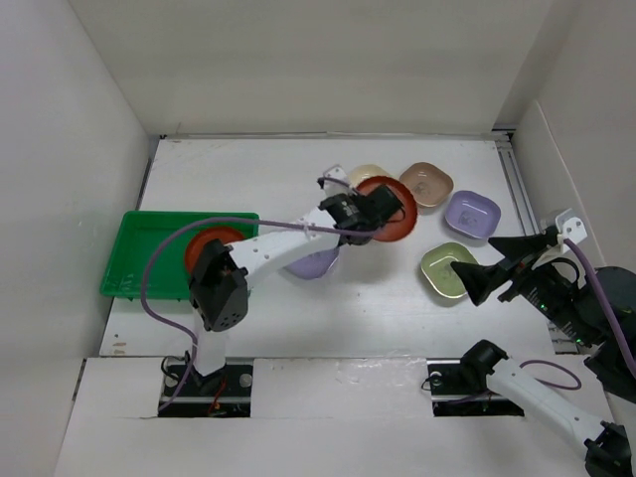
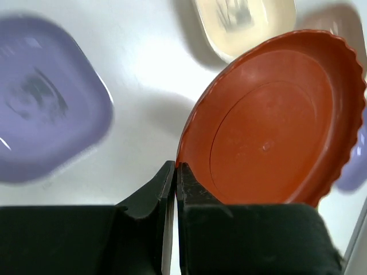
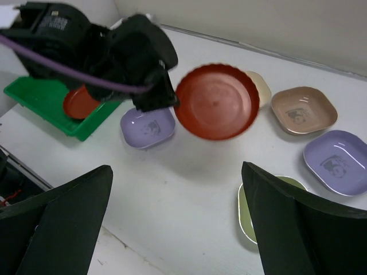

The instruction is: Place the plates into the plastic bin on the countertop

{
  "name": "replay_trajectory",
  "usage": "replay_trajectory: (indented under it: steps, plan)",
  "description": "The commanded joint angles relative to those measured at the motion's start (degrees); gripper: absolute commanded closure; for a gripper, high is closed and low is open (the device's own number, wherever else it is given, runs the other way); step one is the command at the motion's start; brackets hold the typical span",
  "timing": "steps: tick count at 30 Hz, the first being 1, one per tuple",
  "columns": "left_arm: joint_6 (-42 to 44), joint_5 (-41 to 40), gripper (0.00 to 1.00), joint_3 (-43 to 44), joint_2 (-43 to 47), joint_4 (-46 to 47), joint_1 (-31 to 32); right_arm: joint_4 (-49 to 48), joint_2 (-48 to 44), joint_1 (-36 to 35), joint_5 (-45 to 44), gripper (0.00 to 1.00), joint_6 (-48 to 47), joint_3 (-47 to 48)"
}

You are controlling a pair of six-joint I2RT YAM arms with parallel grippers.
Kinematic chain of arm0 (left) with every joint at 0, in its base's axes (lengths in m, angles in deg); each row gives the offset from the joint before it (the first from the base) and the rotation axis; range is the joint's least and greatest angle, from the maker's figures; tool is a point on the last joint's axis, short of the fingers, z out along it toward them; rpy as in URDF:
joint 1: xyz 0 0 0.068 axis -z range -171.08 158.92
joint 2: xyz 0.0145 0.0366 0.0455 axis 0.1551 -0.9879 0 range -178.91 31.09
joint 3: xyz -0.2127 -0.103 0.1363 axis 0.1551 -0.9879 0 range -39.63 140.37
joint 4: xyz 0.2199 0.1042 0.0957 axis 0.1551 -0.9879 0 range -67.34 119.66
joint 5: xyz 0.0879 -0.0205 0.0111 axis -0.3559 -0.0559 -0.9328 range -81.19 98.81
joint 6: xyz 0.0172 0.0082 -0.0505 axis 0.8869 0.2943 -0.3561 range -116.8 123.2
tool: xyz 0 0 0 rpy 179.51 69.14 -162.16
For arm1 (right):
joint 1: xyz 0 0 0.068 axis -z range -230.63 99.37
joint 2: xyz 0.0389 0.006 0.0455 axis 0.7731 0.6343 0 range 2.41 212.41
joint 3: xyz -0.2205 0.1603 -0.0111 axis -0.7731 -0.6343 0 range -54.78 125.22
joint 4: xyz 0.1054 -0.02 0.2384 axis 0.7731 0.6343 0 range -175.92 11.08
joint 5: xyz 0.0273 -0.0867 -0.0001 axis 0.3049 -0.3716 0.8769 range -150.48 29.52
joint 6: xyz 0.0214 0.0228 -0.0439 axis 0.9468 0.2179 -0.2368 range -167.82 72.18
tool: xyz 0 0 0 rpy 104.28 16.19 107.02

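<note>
My left gripper (image 1: 374, 213) is shut on the rim of a round red-brown plate (image 1: 396, 207) and holds it tilted above the countertop (image 1: 358, 308); its jaws pinch the plate's edge (image 2: 176, 169). A second red-brown plate (image 1: 209, 244) lies in the green plastic bin (image 1: 139, 260) at the left. A lavender plate (image 1: 316, 264) lies under the left arm. Cream (image 1: 366, 175), tan-pink (image 1: 427, 183), lavender (image 1: 471, 215) and olive green (image 1: 445, 270) plates lie at the back right. My right gripper (image 1: 481, 264) is open and empty over the olive plate's edge (image 3: 245, 212).
White walls enclose the countertop on the left, back and right. A rail runs along the right edge (image 1: 517, 179). The left arm (image 1: 268, 253) stretches from the bin's side towards the middle.
</note>
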Motion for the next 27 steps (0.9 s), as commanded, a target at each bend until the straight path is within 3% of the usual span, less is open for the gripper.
replay_trajectory:
  steps: [1, 6, 11, 14, 20, 27]
  plan:
    - [2.49, -6.05, 1.0, 2.36, 3.77, -7.01, -9.19, -2.64, 0.15, -0.62, -0.72, 0.0, -0.51, 1.67]
    - [5.31, -1.67, 1.0, -5.81, 13.8, -4.73, -23.88, -3.34, 0.69, -0.62, -0.19, 0.0, -1.03, 1.14]
    - [7.52, 3.96, 1.0, -25.47, 31.42, 2.56, -39.08, -4.48, 1.74, -0.62, 1.48, 0.0, -1.03, -0.09]
    - [6.56, 4.49, 1.0, -33.63, 38.9, 1.61, -44.62, -5.1, 2.26, -0.62, 2.89, 0.0, -1.56, -0.7]
    - [8.75, 8.01, 1.0, -49.2, 48.77, 4.41, -53.43, -6.25, 2.88, -0.62, 5.7, 0.0, -1.56, -0.7]
    - [9.28, 6.96, 1.0, -52.66, 50.72, 5.46, -54.85, -6.86, 2.88, -0.62, 7.54, 0.0, -2.09, -1.23]
